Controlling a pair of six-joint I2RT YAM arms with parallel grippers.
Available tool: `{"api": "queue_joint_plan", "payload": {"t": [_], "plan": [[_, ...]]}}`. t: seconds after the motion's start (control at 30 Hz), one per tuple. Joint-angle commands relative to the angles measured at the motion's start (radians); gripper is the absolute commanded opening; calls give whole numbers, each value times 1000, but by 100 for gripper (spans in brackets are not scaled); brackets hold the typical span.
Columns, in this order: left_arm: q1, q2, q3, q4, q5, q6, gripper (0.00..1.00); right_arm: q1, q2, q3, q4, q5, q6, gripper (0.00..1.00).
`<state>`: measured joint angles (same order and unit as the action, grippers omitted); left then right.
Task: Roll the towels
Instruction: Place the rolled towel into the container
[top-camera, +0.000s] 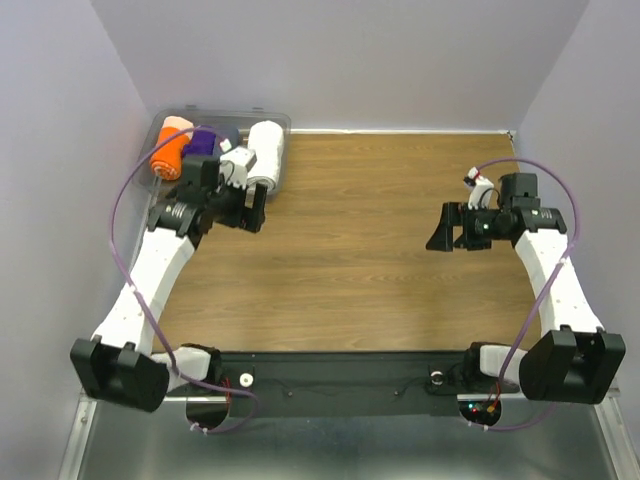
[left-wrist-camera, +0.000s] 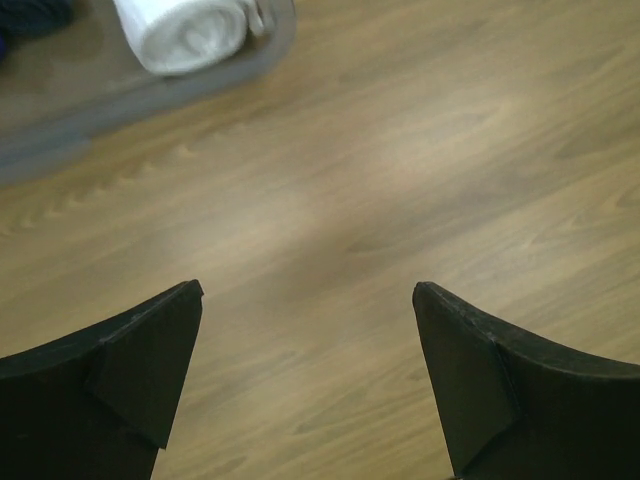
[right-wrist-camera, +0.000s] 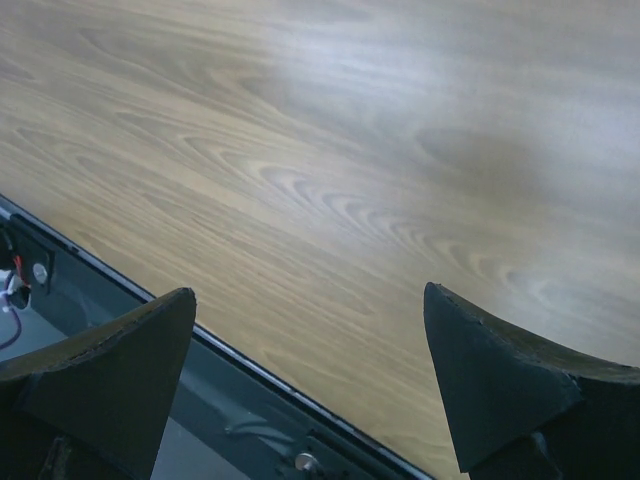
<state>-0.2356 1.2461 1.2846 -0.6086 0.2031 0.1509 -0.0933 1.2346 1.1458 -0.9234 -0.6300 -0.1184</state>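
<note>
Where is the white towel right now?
In the top view, the white towel, rolled, lies at the right end of the clear bin at the far left corner of the table, just beyond the open left gripper.

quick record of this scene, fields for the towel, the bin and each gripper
white towel: rolled up, lying in the bin
bin: clear, at the table's far left corner; also holds an orange roll and a purple roll
left gripper: open, empty, over bare table just short of the bin
right gripper: open, empty, over the right side of the table near its front edge
task state: white towel looks already rolled and stowed
</note>
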Motion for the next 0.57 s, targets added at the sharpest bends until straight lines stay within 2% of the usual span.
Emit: {"api": "queue_joint_plan", "payload": {"t": [0.0, 0.13, 0.53], "plan": [[-2, -146, -181, 102, 45, -2, 99, -6, -76, -80, 99, 68, 66, 100], [16, -247, -274, 128, 51, 1, 99, -5, -110, -96, 123, 82, 42, 100], [65, -295, -284, 145, 97, 6, 99, -5, -147, -130, 156, 101, 43, 100]]}}
